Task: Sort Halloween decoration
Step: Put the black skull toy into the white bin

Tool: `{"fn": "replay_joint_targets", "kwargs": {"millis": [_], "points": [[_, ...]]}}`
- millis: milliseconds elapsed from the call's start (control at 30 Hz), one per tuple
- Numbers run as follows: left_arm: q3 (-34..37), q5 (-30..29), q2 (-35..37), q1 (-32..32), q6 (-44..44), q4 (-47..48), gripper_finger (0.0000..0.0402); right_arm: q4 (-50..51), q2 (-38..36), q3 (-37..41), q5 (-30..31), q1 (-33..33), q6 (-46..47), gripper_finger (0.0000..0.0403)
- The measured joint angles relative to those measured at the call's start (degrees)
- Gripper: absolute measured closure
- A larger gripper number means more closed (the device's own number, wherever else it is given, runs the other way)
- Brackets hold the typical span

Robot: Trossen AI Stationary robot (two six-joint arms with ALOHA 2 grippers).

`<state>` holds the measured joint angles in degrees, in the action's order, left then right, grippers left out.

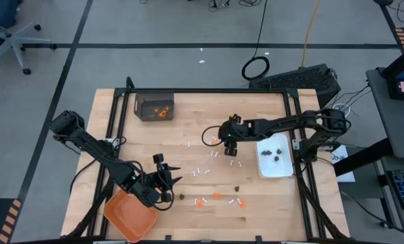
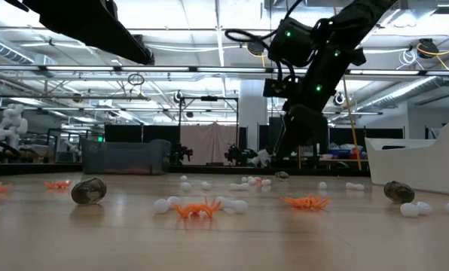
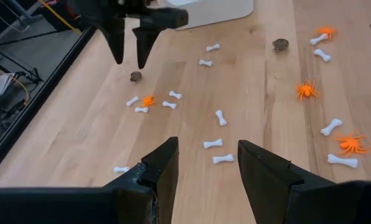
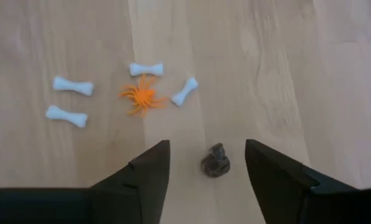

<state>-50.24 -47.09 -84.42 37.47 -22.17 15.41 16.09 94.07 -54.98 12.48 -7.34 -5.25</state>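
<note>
Your right arm is reaching in from three o'clock toward the table's centre, with the right gripper point(image 4: 205, 177) pointing down over the wood, its jaws standing apart and holding nothing. A dark brown bit point(image 4: 215, 160) is lying on the table between the fingers, with bare wood on each side of it. Just past it, an orange spider point(image 4: 142, 95) is sitting among four white bones point(image 4: 146, 69).

Your left arm is stretching from nine o'clock down toward six, the left gripper point(image 3: 207, 163) hovering well above the table beside the orange tray point(image 1: 129, 215), jaws parted and empty.

More bones and spiders are lying scattered across the middle and toward six o'clock. The white dish point(image 1: 275, 158) at three o'clock is holding dark bits; the dark bin point(image 1: 154, 106) near eleven o'clock is holding orange ones.
</note>
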Motion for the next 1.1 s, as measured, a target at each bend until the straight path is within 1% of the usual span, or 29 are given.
{"fn": "replay_joint_targets", "kwargs": {"millis": [133, 300, 433, 600, 733, 900, 1100], "points": [[0.0, 0.02, 0.0, 0.0, -0.02, 0.03, 0.0238, -1.7, 2.59, 0.0, -3.5, -2.34, -0.43, 0.0199], [0.0, 0.04, 0.0, 0.0, -0.02, 0.03, 0.0238, -1.35, 5.25, 0.0, -3.71, -4.76, -0.29, 0.0199], [0.0, 0.07, 0.0, 0.0, -0.02, 0.02, 0.0238, -0.7, 5.77, 0.0, -5.4, -6.36, 1.4, 0.0199], [0.0, 0.09, 0.0, 0.0, -0.04, 0.03, 0.0238, -1.0, 5.74, 0.0, -5.34, -7.15, 1.7, 0.0199], [0.0, 0.12, 0.0, 0.0, -0.04, 0.02, 0.0238, -1.39, 6.31, -0.02, -8.62, -7.65, 1.67, 0.0205], [0.0, 0.15, 0.0, 0.0, -0.07, 0.01, 0.0238, -1.53, 8.37, -0.22, -10.09, -8.16, 1.74, 0.0235], [0.0, 0.17, 0.0, 0.0, -0.07, 0.01, 0.0238, -1.14, 9.16, -0.22, -10.29, -8.19, 2.27, 0.0298]]}}
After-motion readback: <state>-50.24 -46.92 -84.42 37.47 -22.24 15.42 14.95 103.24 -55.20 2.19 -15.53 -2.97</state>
